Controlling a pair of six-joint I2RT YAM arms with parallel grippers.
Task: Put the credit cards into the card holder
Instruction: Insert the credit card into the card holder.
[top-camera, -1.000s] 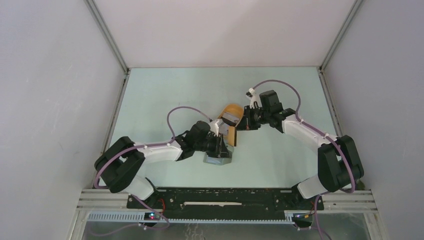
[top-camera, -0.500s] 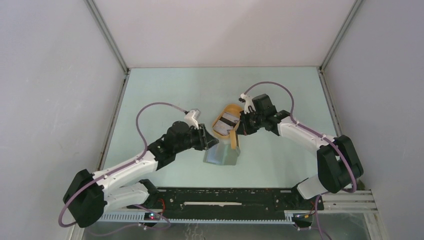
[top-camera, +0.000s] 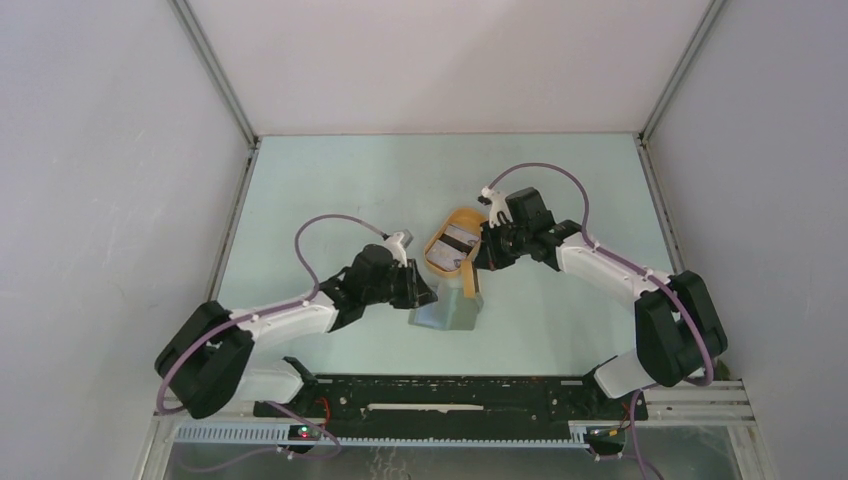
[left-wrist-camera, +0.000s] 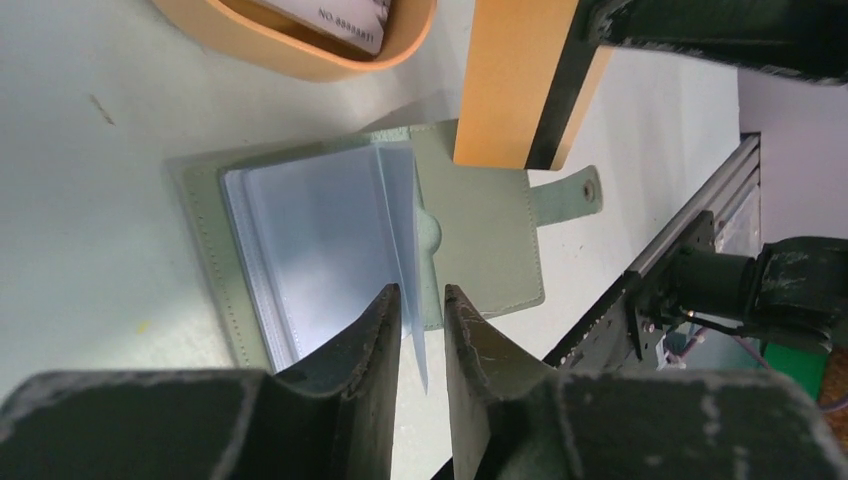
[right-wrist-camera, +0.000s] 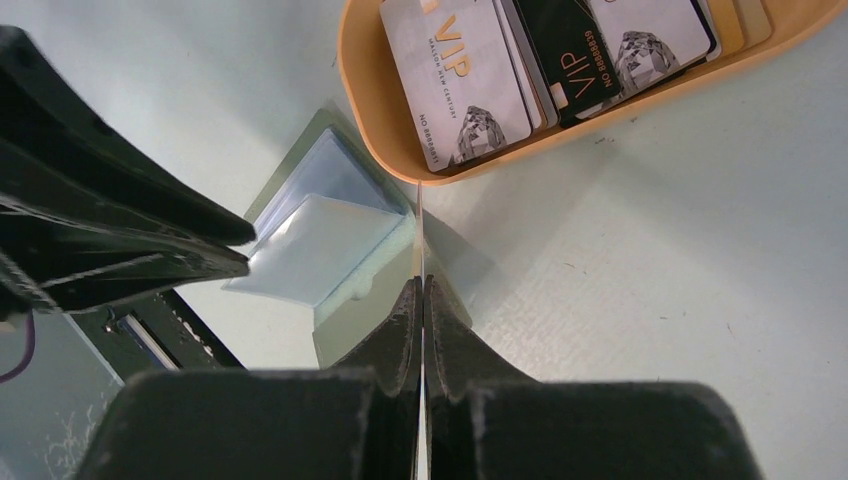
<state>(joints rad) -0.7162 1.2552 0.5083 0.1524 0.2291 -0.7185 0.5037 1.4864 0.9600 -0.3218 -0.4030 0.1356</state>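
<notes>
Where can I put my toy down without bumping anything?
Bare table lies along the back wall beyond the orange tray, and beside the left wall. Crowded: the middle, where the left end effector and right end effector meet at the card holder.

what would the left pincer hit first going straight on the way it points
Likely the clear plastic sleeve of the open grey-green card holder; its edge stands between the left pincer's fingers.

1. One card holder (left-wrist-camera: 480, 240).
2. One orange tray (right-wrist-camera: 372, 100).
3. One tan card (left-wrist-camera: 515, 80) outside the tray.
4. In the tray, three card faces show: two whitish cards (right-wrist-camera: 455, 70) and one black card (right-wrist-camera: 575, 45). More edges lie beneath, too many to count.
5. Two grippers: left gripper (left-wrist-camera: 420, 300), right gripper (right-wrist-camera: 421, 285).
</notes>
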